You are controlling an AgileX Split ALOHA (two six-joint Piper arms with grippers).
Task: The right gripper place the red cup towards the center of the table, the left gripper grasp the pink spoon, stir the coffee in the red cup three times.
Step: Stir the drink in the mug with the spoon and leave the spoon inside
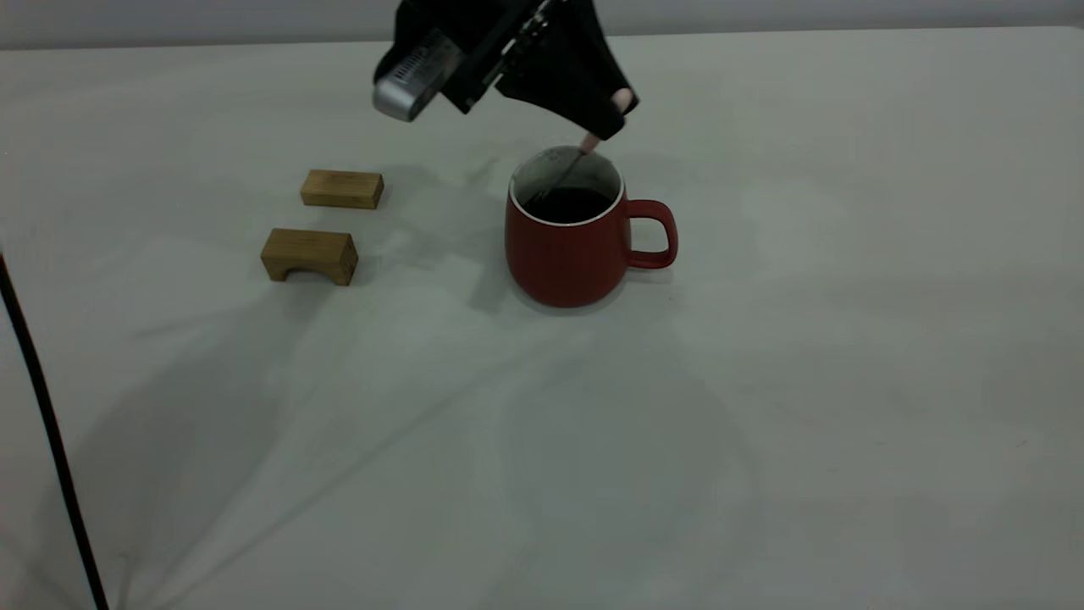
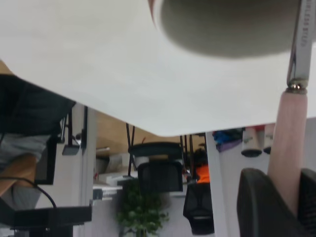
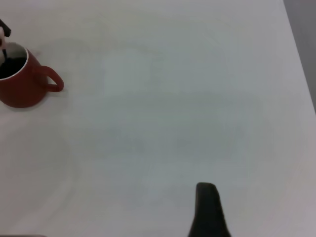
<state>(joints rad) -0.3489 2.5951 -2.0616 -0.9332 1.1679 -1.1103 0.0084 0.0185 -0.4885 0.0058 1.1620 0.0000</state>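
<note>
The table [image 1: 762, 424] bears the red cup [image 1: 567, 254] and two wooden blocks [image 1: 309, 254].

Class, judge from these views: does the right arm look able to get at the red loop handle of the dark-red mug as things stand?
Probably yes. The red loop handle of the dark-red mug faces bare table; the left gripper holds the pink spoon above, not beside it.

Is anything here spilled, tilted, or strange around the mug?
Nothing stands out. The red cup stands upright, no coffee shows on the table, and the left hand holds the pink spoon slanted into it.
</note>
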